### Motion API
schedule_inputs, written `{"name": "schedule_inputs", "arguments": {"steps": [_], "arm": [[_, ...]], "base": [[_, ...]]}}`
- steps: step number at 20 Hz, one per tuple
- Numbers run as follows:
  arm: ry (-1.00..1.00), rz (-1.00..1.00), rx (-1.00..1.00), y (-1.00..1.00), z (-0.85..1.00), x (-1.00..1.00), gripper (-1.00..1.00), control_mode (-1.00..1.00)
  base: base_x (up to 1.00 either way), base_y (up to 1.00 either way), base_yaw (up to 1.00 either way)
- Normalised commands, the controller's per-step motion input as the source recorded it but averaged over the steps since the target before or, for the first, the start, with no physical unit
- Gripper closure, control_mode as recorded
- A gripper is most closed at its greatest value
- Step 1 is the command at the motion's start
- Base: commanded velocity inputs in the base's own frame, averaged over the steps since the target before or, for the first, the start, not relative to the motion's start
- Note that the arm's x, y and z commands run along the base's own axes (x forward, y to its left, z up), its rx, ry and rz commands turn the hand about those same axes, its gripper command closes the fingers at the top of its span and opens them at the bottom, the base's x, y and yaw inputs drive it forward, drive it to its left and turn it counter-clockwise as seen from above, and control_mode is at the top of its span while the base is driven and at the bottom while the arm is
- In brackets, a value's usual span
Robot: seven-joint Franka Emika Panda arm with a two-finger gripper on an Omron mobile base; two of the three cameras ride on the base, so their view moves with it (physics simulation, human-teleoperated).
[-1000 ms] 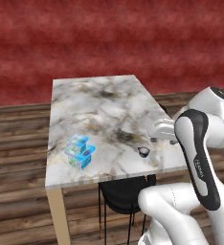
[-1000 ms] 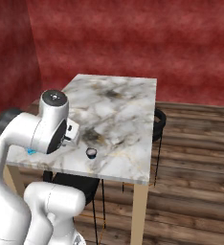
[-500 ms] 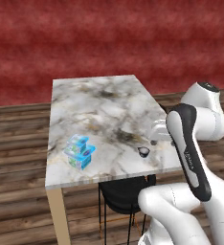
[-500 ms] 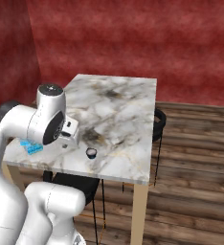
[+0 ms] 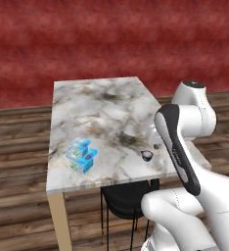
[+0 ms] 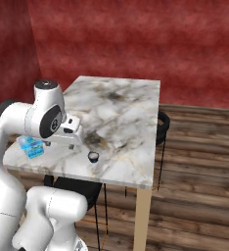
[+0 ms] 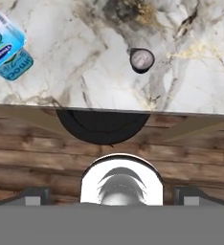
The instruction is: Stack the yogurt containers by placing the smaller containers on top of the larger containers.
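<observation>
The tiny dark cup (image 5: 147, 156) sits alone at centre right near the marble table (image 5: 102, 105)'s front edge, the small teal tub (image 5: 80, 150) already on the big blue-topped tub (image 5: 84, 163) at lower left, so we judge our wide-open gripper (image 6: 62, 143) is lining up on the cup.

the arm hides part of the big blue tub (image 6: 32, 145), stool (image 5: 126, 198) mostly under table (image 5: 106, 110)

Small teal tub (image 5: 86, 156) stacked atop big blue-topped tub (image 5: 78, 163); tiny dark cup (image 5: 147, 156) upright, well apart.
</observation>
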Motion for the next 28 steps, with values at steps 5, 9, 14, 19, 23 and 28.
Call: {"name": "schedule_inputs", "arguments": {"steps": [5,9,14,19,23,28], "arm": [[0.0,0.0,-0.11,-0.19,-0.37,0.21,-1.0,-1.0],[0.0,0.0,-0.05,-0.14,-0.31,0.28,-1.0,-1.0],[-0.03,0.0,0.0,-0.14,-0.25,0.25,-1.0,-1.0],[-0.03,0.0,0.0,-0.11,-0.31,0.23,-1.0,-1.0],[-0.02,0.0,0.0,-0.02,-0.35,0.26,-1.0,-1.0],[-0.02,0.01,0.0,0.0,-0.25,0.31,-1.0,-1.0]], "base": [[0.0,0.0,0.0],[0.0,0.0,0.0],[0.0,0.0,0.0],[0.0,0.0,0.0],[0.0,0.0,0.0],[0.0,0.0,0.0]]}}
